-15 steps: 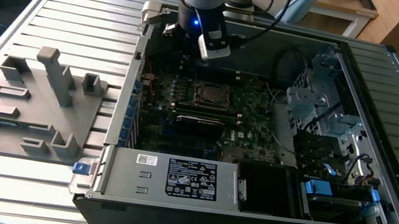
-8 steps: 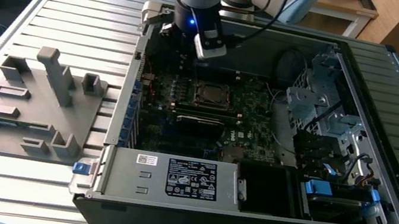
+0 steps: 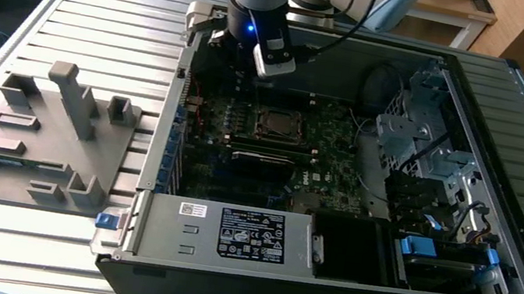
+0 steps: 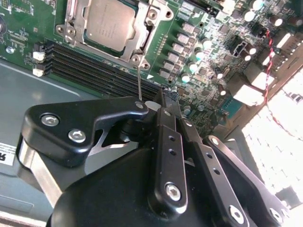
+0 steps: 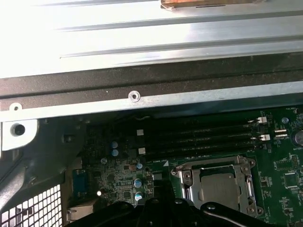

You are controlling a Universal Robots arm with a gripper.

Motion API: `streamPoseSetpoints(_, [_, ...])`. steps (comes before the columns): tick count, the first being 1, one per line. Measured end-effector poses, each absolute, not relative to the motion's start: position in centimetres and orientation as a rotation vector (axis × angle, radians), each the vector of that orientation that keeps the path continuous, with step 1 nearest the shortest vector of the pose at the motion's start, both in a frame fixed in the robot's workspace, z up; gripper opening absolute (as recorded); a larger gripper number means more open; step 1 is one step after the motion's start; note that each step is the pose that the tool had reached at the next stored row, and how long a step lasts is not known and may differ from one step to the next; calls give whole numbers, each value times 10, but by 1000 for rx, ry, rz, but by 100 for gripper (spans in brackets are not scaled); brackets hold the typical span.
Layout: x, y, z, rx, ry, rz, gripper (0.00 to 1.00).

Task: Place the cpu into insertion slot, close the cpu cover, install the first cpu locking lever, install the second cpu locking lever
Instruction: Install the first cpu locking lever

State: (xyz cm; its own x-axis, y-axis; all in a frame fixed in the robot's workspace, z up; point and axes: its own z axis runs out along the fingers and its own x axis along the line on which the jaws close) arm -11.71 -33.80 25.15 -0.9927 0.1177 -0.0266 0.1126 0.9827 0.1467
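Cpu (image 4: 108, 23) sits under shut cpu cover (image 4: 143, 37); empty, narrow-fingered gripper (image 3: 266, 69) at its exterior-view upper left, upright locking lever (image 4: 138, 82) likely wants pressing down.

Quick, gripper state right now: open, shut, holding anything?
Gripper: shut, holding nothing. It hangs just beside the cpu, and a thin metal rod stands between them.

Clear drop onto the board
I saw open room above the cover (image 3: 259, 121); case wall (image 3: 189, 64) hemmed the exterior view's left, drive cage (image 3: 422, 133) its right, power supply (image 3: 227, 232) the near side.
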Motion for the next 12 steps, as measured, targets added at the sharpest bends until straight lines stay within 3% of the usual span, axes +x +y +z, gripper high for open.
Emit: streamPoseSetpoints(12, [-117,-336,252,180,3093,239,11])
